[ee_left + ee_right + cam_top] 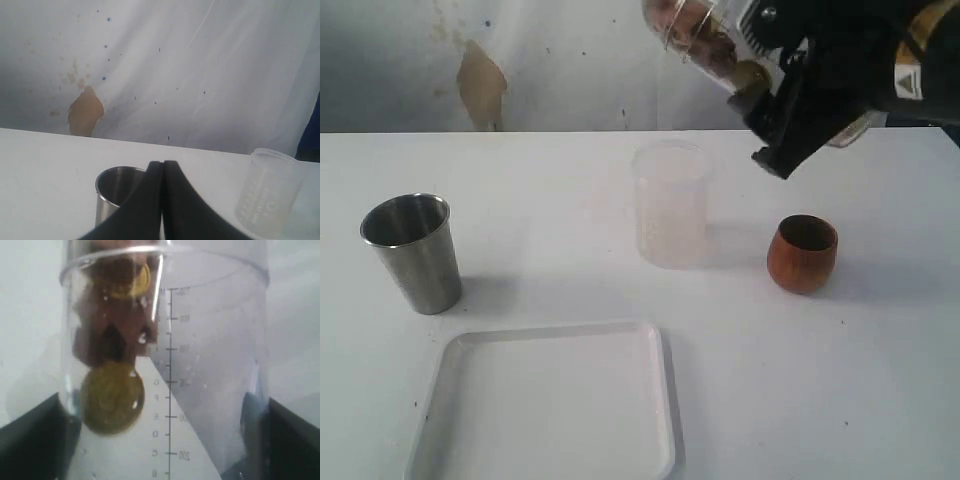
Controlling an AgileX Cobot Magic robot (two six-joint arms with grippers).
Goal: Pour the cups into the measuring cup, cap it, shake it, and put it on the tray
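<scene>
The right gripper [788, 110] clamped the tilted measuring cup [695, 35], loaded with brown and yellow pieces, at upper right; pouring did not look done, and capping likely needed the frosted container [670, 205] at centre. The left gripper [162, 200], pressed together, hung near the steel tumbler [412, 252]. A "200" showed on the cup's scale; the container's print was unreadable.

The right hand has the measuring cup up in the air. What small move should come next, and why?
Probably tip the measuring cup upright and begin lowering it toward the tray. The right hand holds it high and tilted with brown and yellow pieces inside, while the steel tumbler and wooden cup stand set down. Whether it is capped I cannot tell.
</scene>
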